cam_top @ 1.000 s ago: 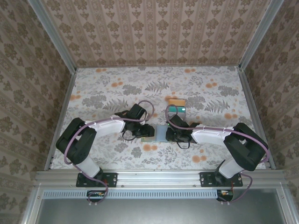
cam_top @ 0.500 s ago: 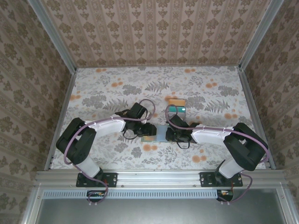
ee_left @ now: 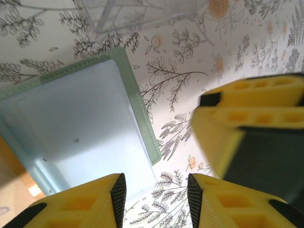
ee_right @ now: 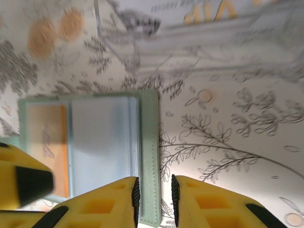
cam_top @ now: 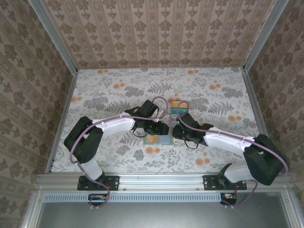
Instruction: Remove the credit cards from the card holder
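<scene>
**Watch for drag**

Your left tool (ee_left: 154, 192) hangs released, the table (ee_left: 190, 61) showing between its jaws, just past the card holder (ee_left: 80, 114) corner. Your right tool (ee_right: 155, 202) straddles the holder's green rim, jaws barely parted; pinched or not, I can't tell. The holder lies open on the table, an orange card (ee_right: 46, 142) in its pocket. Pull that card without pinning the holder and both may slide together.
</scene>
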